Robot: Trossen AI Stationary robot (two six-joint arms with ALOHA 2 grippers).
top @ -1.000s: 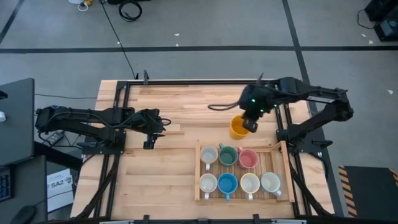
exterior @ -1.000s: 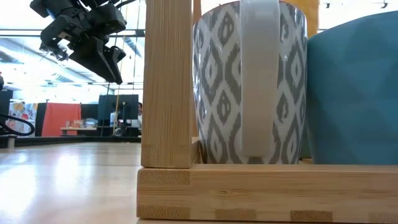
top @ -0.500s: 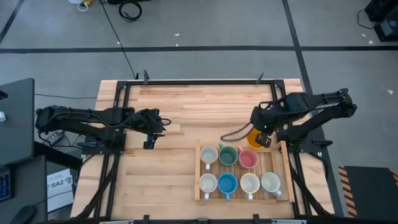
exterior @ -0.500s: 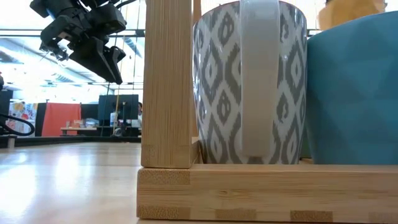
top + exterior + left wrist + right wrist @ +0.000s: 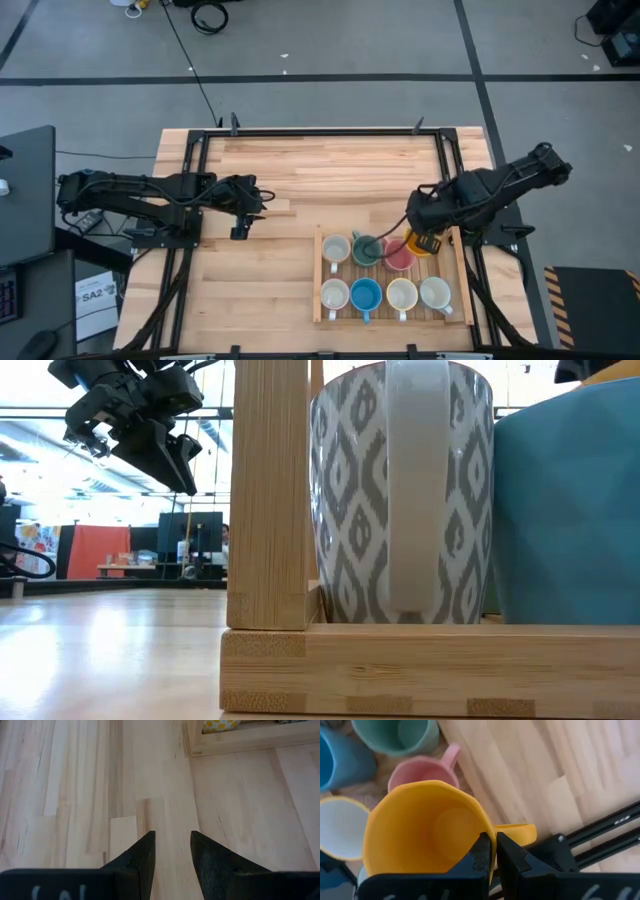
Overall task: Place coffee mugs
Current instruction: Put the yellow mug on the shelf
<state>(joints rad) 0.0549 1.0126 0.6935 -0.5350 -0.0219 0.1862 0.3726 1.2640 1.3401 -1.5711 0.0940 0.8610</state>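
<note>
The right end effector pinches the rim of the orange round ceramic mug, held above the wooden tray's last free corner, just beside the pink mug. The left end effector, slightly spread, waits well apart over the worktop.

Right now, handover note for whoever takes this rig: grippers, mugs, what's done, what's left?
Right gripper: shut on the rim of the orange mug, holding it over the wooden tray's back right corner.
Left gripper: open, empty, waiting over bare table left of the tray.
Done: seven mugs sit in the tray. Back row: white mug, green mug, pink mug. Front row: white, blue mug, two white.
Left: the orange mug goes into the open back right slot beside the pink one, then release and back off.
</note>
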